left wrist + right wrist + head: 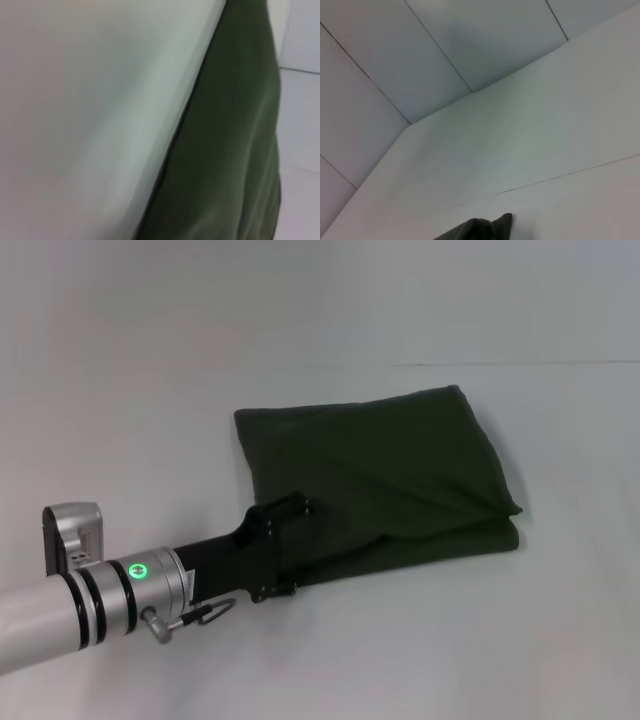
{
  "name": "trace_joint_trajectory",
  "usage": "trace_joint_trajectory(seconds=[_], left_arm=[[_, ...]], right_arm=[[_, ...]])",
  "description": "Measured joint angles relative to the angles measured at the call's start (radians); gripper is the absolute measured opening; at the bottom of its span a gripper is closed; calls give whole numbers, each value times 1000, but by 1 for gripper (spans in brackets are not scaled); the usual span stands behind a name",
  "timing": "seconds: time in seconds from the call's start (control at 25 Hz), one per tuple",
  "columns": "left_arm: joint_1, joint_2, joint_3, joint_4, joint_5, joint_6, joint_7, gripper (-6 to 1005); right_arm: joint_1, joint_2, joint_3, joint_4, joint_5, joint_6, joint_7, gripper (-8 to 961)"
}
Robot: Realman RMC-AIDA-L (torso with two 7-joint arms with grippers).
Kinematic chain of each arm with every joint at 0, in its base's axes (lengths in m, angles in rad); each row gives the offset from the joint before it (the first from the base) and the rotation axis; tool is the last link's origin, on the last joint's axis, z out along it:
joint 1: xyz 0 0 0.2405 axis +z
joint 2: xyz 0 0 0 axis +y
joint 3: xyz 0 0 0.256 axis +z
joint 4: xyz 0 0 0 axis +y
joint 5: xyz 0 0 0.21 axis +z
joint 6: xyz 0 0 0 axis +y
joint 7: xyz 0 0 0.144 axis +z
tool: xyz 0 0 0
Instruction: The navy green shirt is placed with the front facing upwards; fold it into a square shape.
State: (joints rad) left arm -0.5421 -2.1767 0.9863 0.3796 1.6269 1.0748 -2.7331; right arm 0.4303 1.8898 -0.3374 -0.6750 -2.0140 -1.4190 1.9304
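Shirt (375,475) lies folded, roughly square, mid-table (150,360). My left gripper (278,550) is at its near-left corner; it's open, not gripping. Pulling away snagged would undo the fold.

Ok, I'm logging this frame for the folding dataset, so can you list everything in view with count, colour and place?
navy green shirt: one, dark olive green, folded into a rough square on the table, centre-right in the head view; no print or collar showing; a corner also appears in the right wrist view.
table: one, white, under the shirt and filling most of the head view.
wall panels: several, white with dark seams, behind the table in the right wrist view.
left arm: one, silver with black bands and a green light, entering from the near left.
left gripper: one, black, at the shirt's near left edge.
right gripper: not in view.
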Motion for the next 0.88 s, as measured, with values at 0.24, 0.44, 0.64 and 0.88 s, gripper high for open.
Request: trace_joint_trajectory(seconds=[0.24,0.44,0.64,0.88], left_arm=[[14,0,-2,9,-35,2,27,935],[28,0,-5,12,-66,28,50,935],[31,0,1,0,-72,34,53,935],[23,0,5,5,-72,19,53,935]], right_arm=[[0,0,0,0,0,0,2,513],[2,0,0,0,1,4,2,514],[4,0,0,0,1,7,1,514],[4,0,1,0,3,8,0,515]])
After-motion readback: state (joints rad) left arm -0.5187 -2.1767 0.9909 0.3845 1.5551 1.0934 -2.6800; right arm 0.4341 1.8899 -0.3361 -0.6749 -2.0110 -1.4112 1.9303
